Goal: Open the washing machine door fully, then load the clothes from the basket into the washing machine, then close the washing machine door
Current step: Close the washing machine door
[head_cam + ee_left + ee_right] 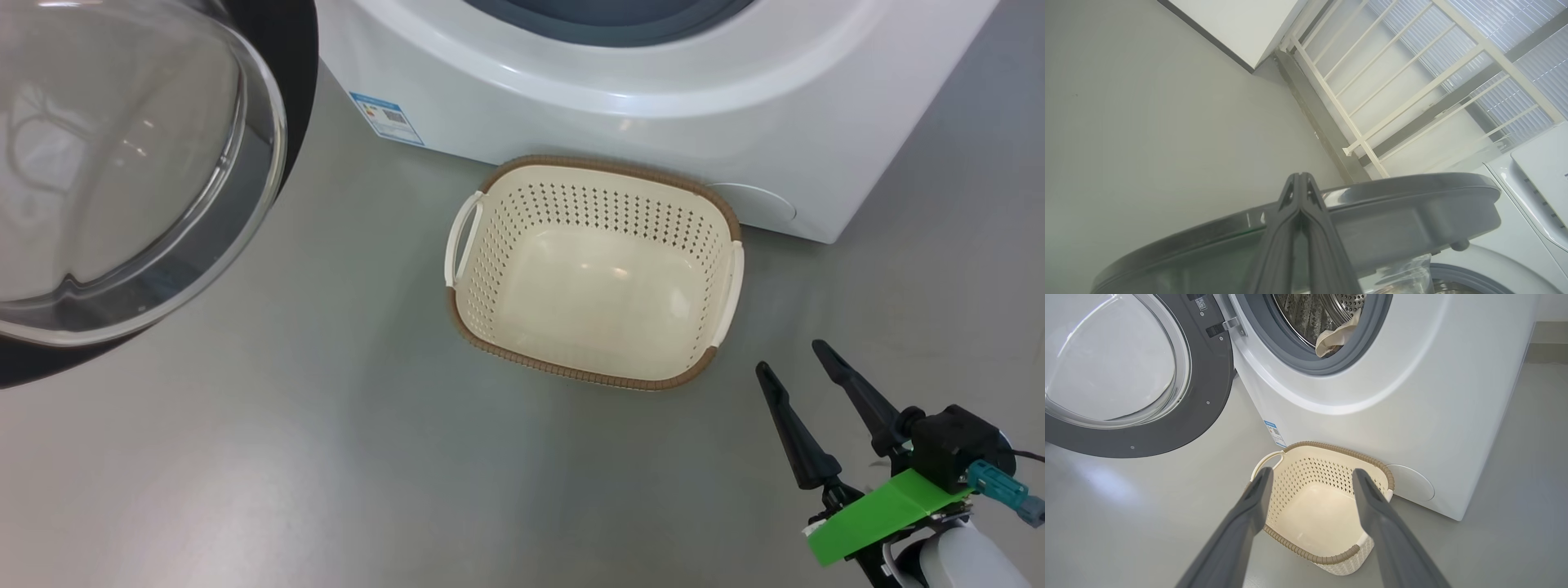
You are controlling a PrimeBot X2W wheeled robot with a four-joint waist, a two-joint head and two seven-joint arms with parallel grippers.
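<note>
Cream basket (506,245) sits on the floor (245,457), touching the washing machine (653,98); you see the right gripper (791,357) spread beside it. Left wrist: left gripper (1299,179) pressed together at the washing machine door (1392,204) rim, contact unclear. Right wrist: door swung wide, cream garment (1333,337) in the drum (1310,314).

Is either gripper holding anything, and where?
Nothing held: right gripper open near the basket, left gripper shut empty by the washing machine door rim.
</note>
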